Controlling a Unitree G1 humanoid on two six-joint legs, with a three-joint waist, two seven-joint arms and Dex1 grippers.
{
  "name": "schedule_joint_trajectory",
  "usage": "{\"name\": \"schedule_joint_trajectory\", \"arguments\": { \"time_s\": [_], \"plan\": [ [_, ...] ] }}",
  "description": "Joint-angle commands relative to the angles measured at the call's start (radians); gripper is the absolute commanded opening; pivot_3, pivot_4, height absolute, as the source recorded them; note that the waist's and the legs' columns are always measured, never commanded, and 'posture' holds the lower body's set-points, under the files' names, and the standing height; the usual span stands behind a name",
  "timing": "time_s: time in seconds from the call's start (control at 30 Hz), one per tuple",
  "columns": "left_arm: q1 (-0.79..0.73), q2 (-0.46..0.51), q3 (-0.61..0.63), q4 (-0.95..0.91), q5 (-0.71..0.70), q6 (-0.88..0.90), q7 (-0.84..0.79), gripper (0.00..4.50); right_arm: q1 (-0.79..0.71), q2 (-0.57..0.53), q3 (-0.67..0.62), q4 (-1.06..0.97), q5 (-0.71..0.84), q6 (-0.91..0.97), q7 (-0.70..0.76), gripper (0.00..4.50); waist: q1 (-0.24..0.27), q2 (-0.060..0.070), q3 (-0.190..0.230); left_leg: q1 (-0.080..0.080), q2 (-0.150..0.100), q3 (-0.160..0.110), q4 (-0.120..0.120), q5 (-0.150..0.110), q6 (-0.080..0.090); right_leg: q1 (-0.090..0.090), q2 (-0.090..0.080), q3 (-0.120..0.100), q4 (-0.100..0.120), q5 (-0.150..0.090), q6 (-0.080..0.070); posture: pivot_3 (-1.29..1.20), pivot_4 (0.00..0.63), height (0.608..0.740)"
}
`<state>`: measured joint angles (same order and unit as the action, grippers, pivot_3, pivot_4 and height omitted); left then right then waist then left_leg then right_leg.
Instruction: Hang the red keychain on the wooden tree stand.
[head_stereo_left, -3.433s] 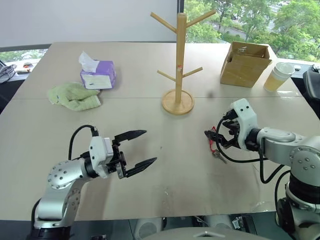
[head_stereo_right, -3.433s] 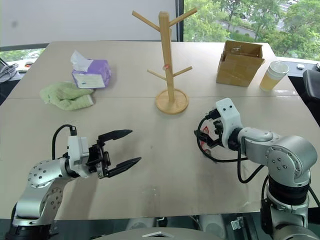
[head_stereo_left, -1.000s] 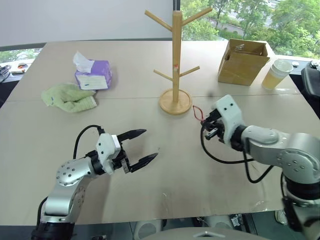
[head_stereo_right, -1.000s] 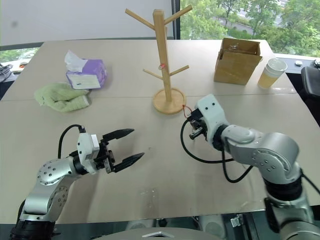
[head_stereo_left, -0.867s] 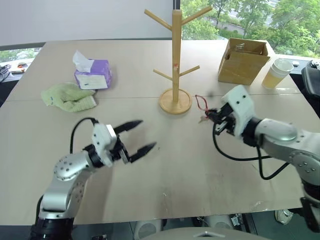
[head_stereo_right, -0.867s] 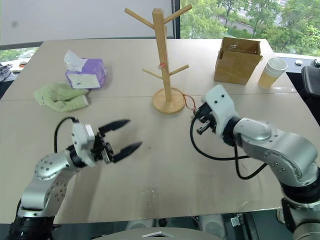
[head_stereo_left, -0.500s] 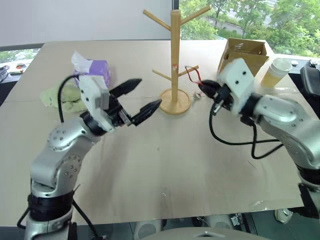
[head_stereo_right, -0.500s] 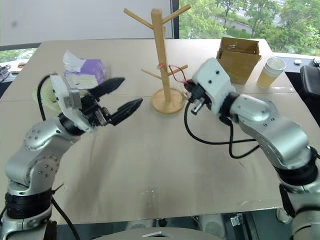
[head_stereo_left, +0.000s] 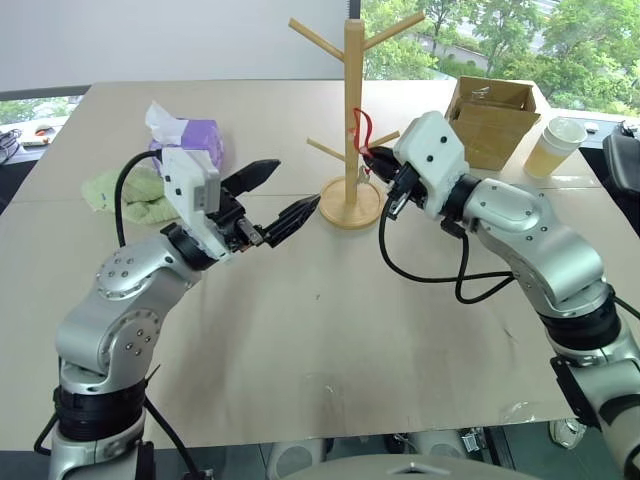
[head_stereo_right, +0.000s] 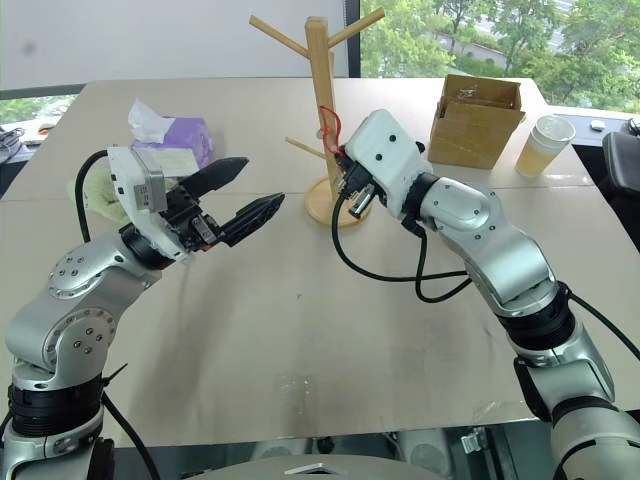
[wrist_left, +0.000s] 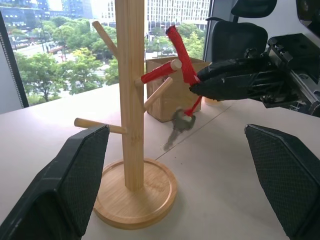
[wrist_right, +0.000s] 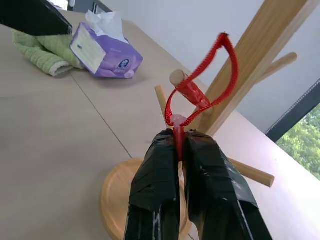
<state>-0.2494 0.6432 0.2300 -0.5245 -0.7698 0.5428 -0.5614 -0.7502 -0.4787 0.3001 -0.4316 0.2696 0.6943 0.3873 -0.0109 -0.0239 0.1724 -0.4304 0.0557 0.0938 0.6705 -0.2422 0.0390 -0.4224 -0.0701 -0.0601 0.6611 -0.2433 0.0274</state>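
Left wrist view: key (wrist_left: 177, 124) dangles below right pincer (wrist_left: 200, 87).

The right pincer (head_stereo_right: 343, 172) pinches the red keychain (head_stereo_right: 327, 122) against the wooden tree stand (head_stereo_right: 322, 110), beside a peg; the left pincer (head_stereo_right: 252, 190) gapes nearby.

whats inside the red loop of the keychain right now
Nothing yet; a middle peg of the tree stand is still outside the keychain loop. The right gripper pinches its lower end; the key dangles below.
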Motion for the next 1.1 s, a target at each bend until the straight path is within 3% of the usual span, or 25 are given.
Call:
{"name": "schedule_joint_trajectory", "arguments": {
  "time_s": [0.03,0.7,1.1],
  "plan": [
    [0.005,0.001,0.017,-0.033,0.000,-0.009,0.001,4.50,-0.035,0.021,-0.042,-0.016,-0.026,-0.034,0.009,0.04,0.000,0.000,0.000,0.000,0.000,0.000,0.000,0.000,0.000,0.000,0.000,0.000,0.000,0.000,0.000,0.00,0.150,0.740],
    [0.014,-0.004,0.010,-0.034,0.019,-0.012,-0.012,4.50,-0.010,0.054,-0.023,0.008,-0.100,0.022,0.062,0.04,-0.001,0.000,0.000,0.000,0.000,0.000,0.000,0.000,0.000,0.000,0.000,0.000,0.001,0.000,0.000,0.00,0.150,0.740],
    [0.023,-0.005,0.010,-0.031,0.027,-0.020,-0.015,4.50,0.019,0.090,-0.087,-0.033,-0.102,-0.062,0.072,0.04,0.000,0.000,0.000,0.000,0.000,0.000,0.001,0.000,0.000,0.000,0.000,0.000,0.001,0.000,0.000,0.00,0.150,0.740]
  ]
}}
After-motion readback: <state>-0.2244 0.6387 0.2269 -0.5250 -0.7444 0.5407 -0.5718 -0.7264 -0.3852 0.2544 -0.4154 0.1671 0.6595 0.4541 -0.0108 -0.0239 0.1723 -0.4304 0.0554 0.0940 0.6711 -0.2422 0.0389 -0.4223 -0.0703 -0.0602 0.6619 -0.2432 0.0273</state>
